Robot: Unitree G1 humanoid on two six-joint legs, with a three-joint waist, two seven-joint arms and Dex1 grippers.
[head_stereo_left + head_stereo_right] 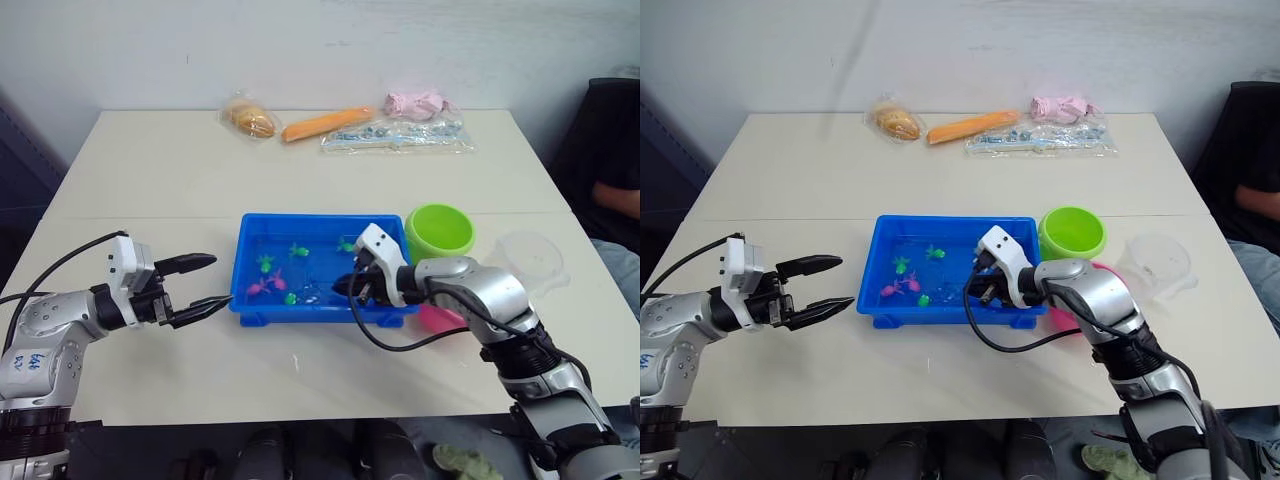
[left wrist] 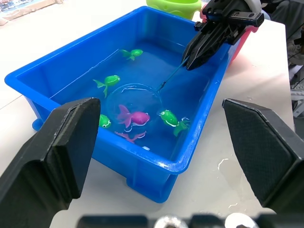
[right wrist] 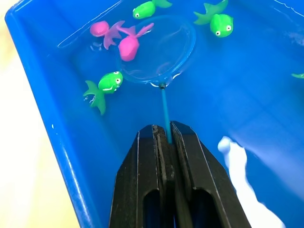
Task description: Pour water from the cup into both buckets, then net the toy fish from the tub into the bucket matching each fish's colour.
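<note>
We see the blue tub point(image 1: 262, 305) mid-table, holding water and small green and pink toy fish point(image 2: 110, 80). Our right gripper point(image 3: 166, 142) reaches over the tub's right end, clenched on the thin handle of a round net point(image 3: 159, 49), whose hoop lies around one pink fish point(image 2: 136, 117). Our left gripper point(image 1: 202, 284) hangs just left of the tub, fingers spread. The green bucket point(image 1: 440, 229) stands just right of the tub.

Lab-like room, plain white table point(image 1: 150, 190), bare wall point(image 1: 300, 40)
</note>
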